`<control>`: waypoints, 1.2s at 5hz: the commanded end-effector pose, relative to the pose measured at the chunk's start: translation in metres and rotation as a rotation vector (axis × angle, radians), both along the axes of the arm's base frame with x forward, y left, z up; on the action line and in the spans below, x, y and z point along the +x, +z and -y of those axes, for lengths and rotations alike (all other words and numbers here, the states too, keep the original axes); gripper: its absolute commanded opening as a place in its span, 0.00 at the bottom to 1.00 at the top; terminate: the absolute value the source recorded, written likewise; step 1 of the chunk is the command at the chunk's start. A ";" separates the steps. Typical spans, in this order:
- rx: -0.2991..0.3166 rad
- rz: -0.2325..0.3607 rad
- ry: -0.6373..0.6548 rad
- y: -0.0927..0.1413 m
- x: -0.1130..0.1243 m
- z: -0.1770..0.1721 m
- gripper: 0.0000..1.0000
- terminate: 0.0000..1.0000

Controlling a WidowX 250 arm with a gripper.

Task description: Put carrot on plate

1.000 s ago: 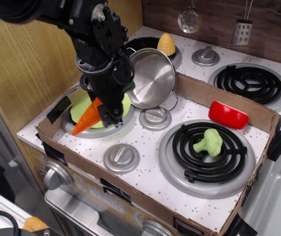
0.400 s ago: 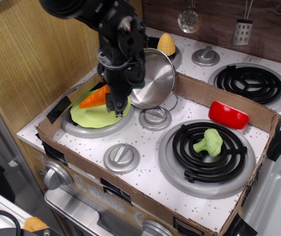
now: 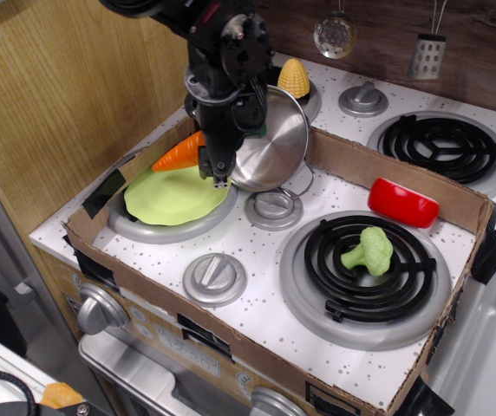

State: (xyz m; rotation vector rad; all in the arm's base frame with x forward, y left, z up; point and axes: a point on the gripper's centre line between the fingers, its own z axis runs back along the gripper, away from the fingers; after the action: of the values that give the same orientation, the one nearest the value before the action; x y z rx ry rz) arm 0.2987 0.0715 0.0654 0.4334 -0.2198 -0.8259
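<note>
Carrot got lifted up and back, now over the plate's far edge; gripper clamped on its thick end, right beside the pan.

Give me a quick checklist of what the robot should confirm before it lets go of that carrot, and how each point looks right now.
1. Carrot gripped by the gripper: ok.
2. Carrot above the plate: not ok, it hangs at the back rim.
3. Plate free of other things: ok.
4. Clearance from the pan: not ok, the arm is right against it.
5. Height above the plate: cannot tell from this one view.
</note>
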 end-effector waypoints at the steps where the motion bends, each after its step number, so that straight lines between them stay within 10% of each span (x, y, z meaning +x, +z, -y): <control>1: -0.048 -0.013 0.012 0.015 -0.003 0.002 1.00 0.00; 6: -0.023 -0.065 0.199 0.071 -0.023 0.033 1.00 0.00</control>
State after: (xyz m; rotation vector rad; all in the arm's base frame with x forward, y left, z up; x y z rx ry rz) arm 0.2675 0.0498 0.1133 0.3809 -0.0734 -0.6456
